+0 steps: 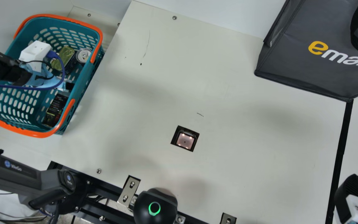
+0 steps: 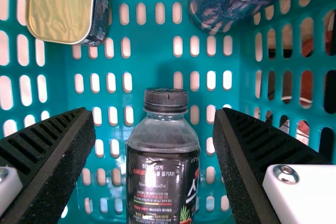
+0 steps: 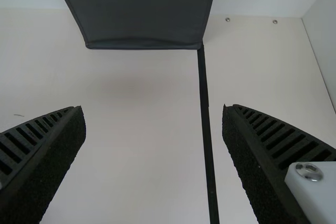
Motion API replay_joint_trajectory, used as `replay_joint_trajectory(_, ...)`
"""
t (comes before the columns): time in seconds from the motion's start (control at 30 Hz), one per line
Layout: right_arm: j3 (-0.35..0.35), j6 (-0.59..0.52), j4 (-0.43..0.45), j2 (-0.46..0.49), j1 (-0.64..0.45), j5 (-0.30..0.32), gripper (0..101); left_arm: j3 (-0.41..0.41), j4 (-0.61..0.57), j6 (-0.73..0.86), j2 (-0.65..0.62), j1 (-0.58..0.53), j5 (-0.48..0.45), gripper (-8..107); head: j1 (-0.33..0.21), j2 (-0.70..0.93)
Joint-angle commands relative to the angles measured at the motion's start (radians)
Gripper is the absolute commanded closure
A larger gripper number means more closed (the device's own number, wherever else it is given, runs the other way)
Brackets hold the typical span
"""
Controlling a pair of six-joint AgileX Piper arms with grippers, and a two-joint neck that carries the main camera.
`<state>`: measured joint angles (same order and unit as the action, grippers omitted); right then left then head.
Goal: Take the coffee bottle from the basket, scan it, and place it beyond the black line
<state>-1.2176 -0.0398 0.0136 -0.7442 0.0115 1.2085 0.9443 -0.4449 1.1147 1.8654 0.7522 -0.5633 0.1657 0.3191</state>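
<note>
The coffee bottle (image 1: 55, 109), dark-labelled, lies in the teal basket (image 1: 26, 107) at the left of the main view. My left gripper (image 1: 64, 84) is down inside the basket, partly hidden by its own wrist. In the left wrist view the bottle (image 2: 161, 177), black-capped, is between the two spread fingers of my left gripper (image 2: 152, 156), with gaps on both sides. My right gripper (image 1: 353, 199) is near the black line (image 1: 340, 146) at the right; in the right wrist view, my right gripper (image 3: 154, 156) stands open and holds nothing.
A tin (image 1: 63, 57) and a can (image 1: 83, 55) share the basket. The scanner window (image 1: 185, 140) is set into the middle of the table (image 1: 228, 168). A dark shopping bag (image 1: 300, 68) stands at the back right, its corner meeting the line's far end.
</note>
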Motion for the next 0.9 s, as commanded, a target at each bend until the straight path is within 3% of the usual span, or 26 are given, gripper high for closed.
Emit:
replay_joint_trajectory(0.0, 0.0, 0.0, 0.0, 0.0, 0.0, 0.0, 10, -0.002, -0.007, 0.005, 0.013, -0.003, 0.013, 9, -0.027, 0.002)
replay_joint_trajectory(0.87, 0.0, 0.0, 0.0, 0.0, 0.0, 0.0, 10, 0.051, -0.059, 0.039, 0.192, -0.04, 0.112, 9, -0.027, 0.002)
